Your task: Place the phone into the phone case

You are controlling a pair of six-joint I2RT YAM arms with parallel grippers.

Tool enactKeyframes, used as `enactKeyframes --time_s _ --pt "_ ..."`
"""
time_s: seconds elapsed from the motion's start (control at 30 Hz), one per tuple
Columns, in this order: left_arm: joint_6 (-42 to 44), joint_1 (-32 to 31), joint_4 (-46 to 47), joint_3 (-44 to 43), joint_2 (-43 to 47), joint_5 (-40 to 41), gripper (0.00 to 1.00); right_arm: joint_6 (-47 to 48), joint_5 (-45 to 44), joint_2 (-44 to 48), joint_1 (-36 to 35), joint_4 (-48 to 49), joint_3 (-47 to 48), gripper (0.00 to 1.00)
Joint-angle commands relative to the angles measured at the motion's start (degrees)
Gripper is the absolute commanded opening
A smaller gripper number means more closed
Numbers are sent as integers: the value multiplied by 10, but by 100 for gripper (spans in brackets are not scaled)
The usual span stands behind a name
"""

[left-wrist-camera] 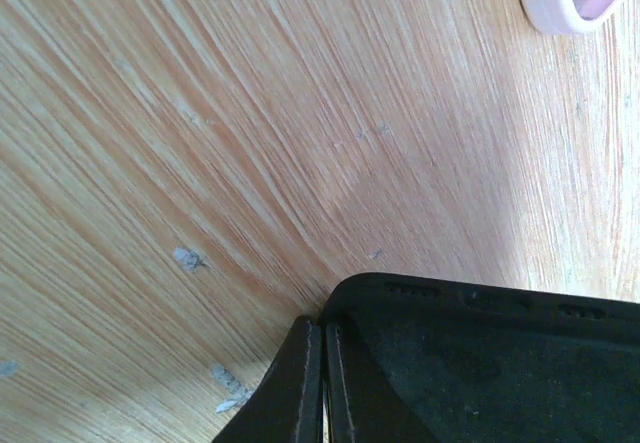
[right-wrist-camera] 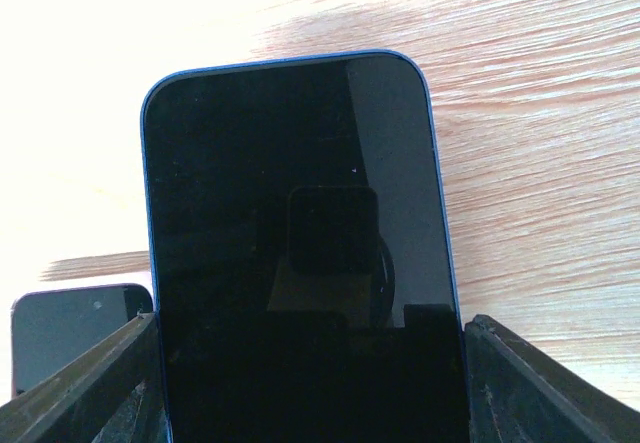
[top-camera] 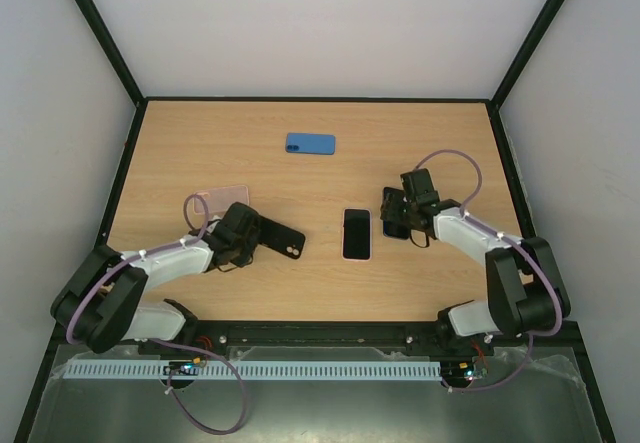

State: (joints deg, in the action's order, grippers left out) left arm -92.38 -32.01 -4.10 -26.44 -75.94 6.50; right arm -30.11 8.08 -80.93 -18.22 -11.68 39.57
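With the left tool [top-camera: 256, 233] pinched shut on the black case's [top-camera: 284, 239] edge by the desk [top-camera: 200, 143] and the right tool [right-wrist-camera: 312, 388] clamped across the blue-edged phone [right-wrist-camera: 300, 213], level the case, match corners, then seat one end first.

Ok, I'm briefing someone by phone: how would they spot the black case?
On the table, look front left, at the left end effector. The black case juts from its grip toward the centre. It is the only black case: the clear case lies behind it, the white-edged phone to its right.
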Motion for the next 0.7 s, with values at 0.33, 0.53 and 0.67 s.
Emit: enactKeyframes --time_s 0.33,0.53,0.67 --pt "366 -15 -131 -79 1 -9 2 -43 23 130 -45 -32 -18 63" --pt "392 -76 -137 -84 -21 -26 2 -82 22 149 -106 -24 -27 63" --pt "392 -119 -139 -108 -72 -32 2 -102 18 156 -141 -18 -25 62"
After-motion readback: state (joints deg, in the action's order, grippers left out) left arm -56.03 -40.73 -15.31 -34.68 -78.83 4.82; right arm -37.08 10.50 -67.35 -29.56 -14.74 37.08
